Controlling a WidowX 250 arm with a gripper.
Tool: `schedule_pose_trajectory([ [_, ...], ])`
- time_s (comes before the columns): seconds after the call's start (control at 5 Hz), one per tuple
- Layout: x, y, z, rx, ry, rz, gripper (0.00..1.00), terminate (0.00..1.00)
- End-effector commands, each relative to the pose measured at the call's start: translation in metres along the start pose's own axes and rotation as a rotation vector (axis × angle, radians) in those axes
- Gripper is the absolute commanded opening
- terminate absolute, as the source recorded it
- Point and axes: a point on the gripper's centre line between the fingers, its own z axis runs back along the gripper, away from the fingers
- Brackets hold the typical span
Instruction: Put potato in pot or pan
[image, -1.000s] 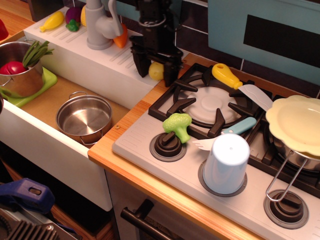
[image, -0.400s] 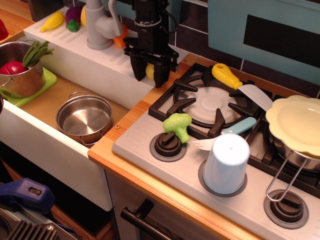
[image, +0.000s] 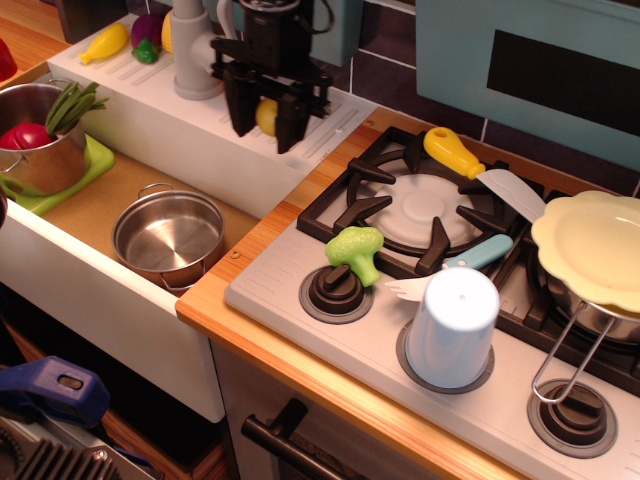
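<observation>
The potato (image: 266, 116), a small dull-yellow oval lump, sits between the black fingers of my gripper (image: 262, 140). The gripper is shut on it and holds it above the white ribbed drainboard (image: 180, 115), left of the stove. The empty steel pot (image: 168, 235) stands in the sink, down and to the left of the gripper. The gripper's fingers hide part of the potato.
A larger pot (image: 35, 140) with green beans and a red piece stands on a green mat at far left. A grey faucet (image: 195, 55) rises just left of the gripper. The stove holds green broccoli (image: 355, 250), a yellow-handled knife (image: 455, 150), a blue cup (image: 452, 325) and a yellow plate (image: 590, 235).
The gripper closed on the potato by the stove's back left corner, lifted it, and moved it left over the drainboard toward the sink.
</observation>
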Motion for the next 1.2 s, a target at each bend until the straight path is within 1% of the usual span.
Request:
schedule_pose_trajectory([
  [0.0,-0.018,0.041,0.009,0.009,0.018,0.045,0.00,0.00],
  [0.2,-0.030,0.066,-0.004,0.034,0.042,0.070,0.00,0.00],
  [0.4,-0.040,0.082,-0.021,0.036,0.035,0.084,0.00,0.00],
  [0.6,-0.041,0.089,-0.033,0.008,0.016,0.058,1.00,0.00],
  [0.8,-0.041,0.089,-0.033,0.008,0.016,0.058,1.00,0.00],
  [1.0,-0.041,0.089,-0.033,0.008,0.016,0.058,1.00,1.00],
])
